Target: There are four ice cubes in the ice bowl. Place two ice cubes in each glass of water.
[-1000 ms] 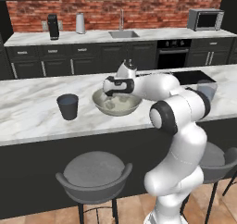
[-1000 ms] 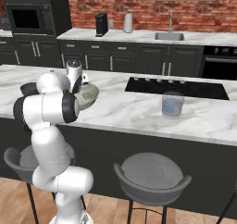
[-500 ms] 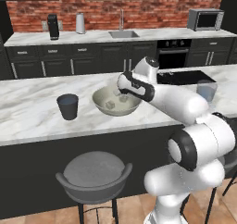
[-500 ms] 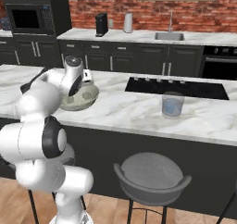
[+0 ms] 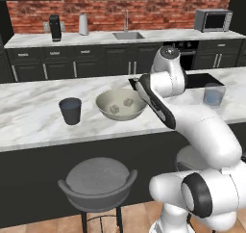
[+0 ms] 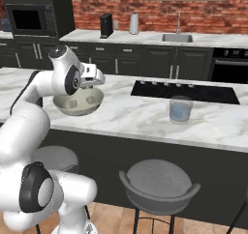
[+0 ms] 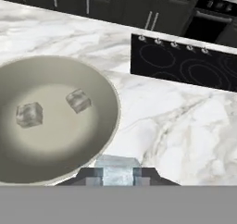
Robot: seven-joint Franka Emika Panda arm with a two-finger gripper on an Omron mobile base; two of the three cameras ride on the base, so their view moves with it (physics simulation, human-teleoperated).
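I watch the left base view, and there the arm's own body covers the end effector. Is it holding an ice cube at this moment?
Observer: Yes. In the hand view the end effector is shut on one ice cube, which sits between its two dark tips.
Operator: Thank you. Where is it compared with the ice bowl?
Observer: In the right base view it hangs about over the edge of the ice bowl, on the side toward the clear glass, not over the bowl's middle.
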